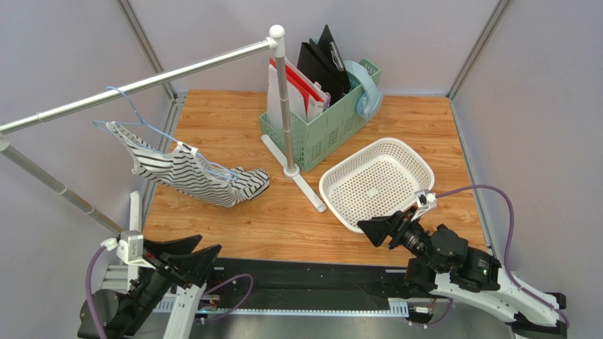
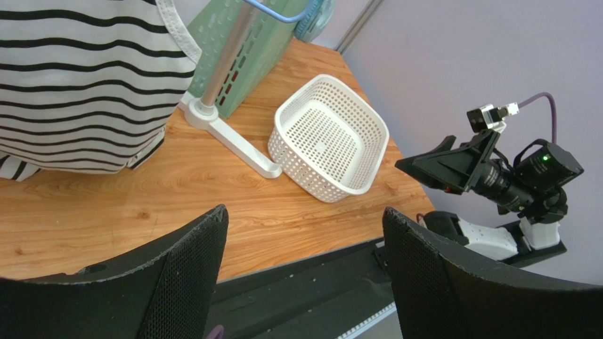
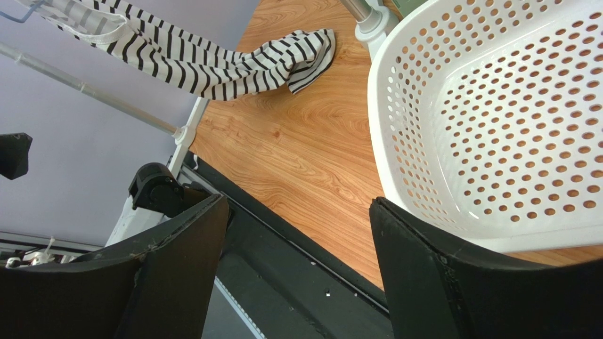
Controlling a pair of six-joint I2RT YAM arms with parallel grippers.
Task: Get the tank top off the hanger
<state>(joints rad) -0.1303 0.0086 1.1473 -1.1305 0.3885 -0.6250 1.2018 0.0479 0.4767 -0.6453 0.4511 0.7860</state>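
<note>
The striped tank top [image 1: 187,169] hangs on the light-blue hanger [image 1: 134,106], whose hook is over the silver rail [image 1: 141,83] at the left. The garment's lower end rests on the wooden table. It also shows in the left wrist view [image 2: 78,78] and the right wrist view [image 3: 205,60]. My left gripper [image 1: 190,253] is open and empty, high at the table's near left edge, in front of the tank top. My right gripper [image 1: 375,229] is open and empty at the near edge, beside the white basket [image 1: 407,152].
A white perforated basket [image 2: 368,134] sits right of centre. A green crate [image 1: 318,131] with folders and light-blue headphones stands at the back. The rail's upright post and its white foot [image 1: 294,173] stand between the tank top and the basket.
</note>
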